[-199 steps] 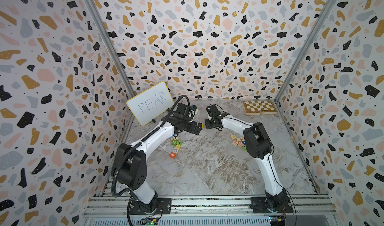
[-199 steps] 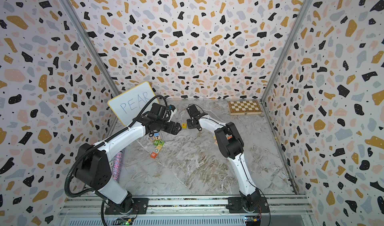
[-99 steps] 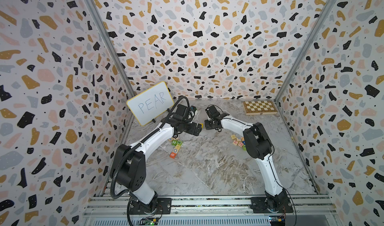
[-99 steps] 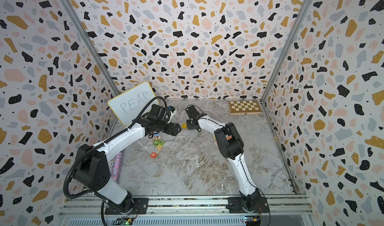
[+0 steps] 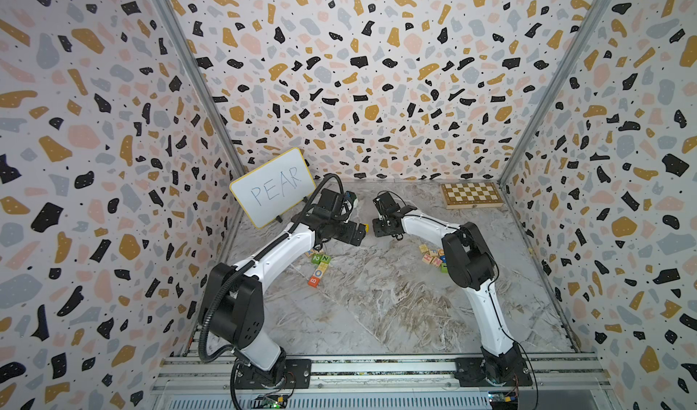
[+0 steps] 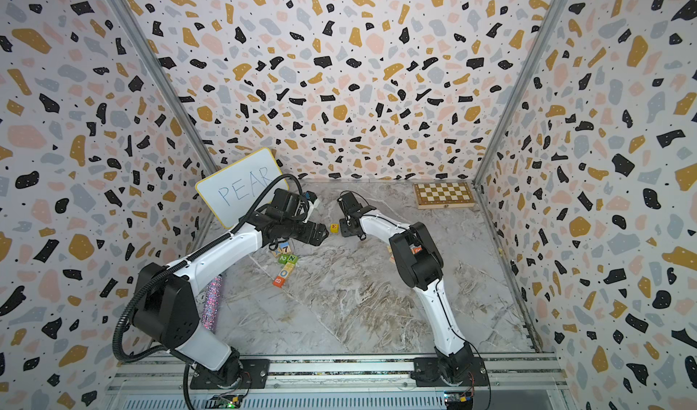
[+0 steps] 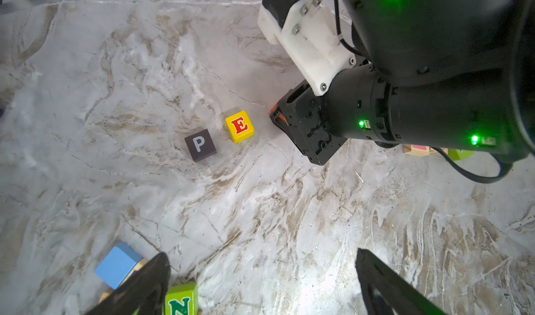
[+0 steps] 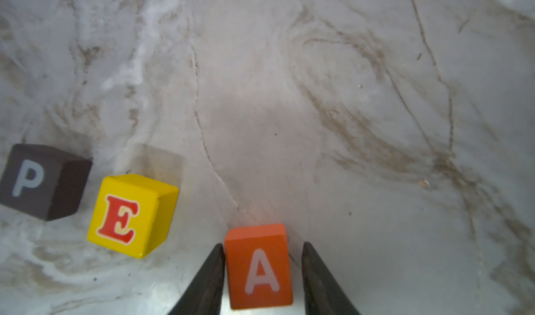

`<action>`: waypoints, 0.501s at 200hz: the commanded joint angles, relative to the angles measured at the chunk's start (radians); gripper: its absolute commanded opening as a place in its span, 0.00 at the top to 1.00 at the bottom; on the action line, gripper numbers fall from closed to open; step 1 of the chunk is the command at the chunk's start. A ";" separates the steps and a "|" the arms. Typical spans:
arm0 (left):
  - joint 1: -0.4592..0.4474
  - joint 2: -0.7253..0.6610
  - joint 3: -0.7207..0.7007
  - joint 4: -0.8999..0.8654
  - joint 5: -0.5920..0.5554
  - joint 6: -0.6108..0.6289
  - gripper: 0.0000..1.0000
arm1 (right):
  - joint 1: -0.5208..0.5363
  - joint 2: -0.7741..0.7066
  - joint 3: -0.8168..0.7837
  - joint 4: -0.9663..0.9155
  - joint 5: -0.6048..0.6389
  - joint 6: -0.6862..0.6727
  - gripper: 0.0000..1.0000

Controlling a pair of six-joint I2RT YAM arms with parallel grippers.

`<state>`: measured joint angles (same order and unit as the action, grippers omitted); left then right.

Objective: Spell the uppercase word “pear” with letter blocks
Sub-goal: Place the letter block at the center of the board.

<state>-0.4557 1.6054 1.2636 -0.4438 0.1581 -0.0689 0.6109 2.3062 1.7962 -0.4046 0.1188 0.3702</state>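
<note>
Row so far: P block (image 8: 37,180), E block (image 8: 130,215) and A block (image 8: 259,267), letters up on the marble table (image 8: 347,96), near each other but not touching
Right gripper (image 8: 262,244): jaws slightly parted around the A block, a sliver of gap on one side; looks let go, not pinching
Left gripper (image 7: 260,254): spread wide, nothing between its fingers
Feel of the blocks: probably light, stiff, smooth-painted cubes; likely to twist if caught by a corner
Where to hold: two opposite flat sides, letter face up
Count in row: three
R block: cannot pick it out
Spares: one cluster (image 5: 318,266) by the left arm, another (image 5: 432,255) by the right, too small to count
Whiteboard (image 5: 273,187): one
</note>
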 commanded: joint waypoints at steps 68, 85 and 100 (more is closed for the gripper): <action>-0.004 -0.058 0.022 0.006 -0.015 -0.018 0.01 | -0.004 -0.233 -0.042 -0.011 -0.026 0.003 0.46; -0.004 -0.070 0.039 -0.001 -0.014 -0.019 0.01 | -0.018 -0.323 -0.112 0.033 -0.063 -0.012 0.44; -0.006 -0.102 0.039 0.015 -0.014 -0.016 0.01 | -0.040 -0.395 -0.177 0.054 -0.082 -0.036 0.42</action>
<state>-0.4557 1.5639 1.2713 -0.4488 0.1478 -0.0757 0.5983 2.0499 1.6855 -0.3840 0.0772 0.3687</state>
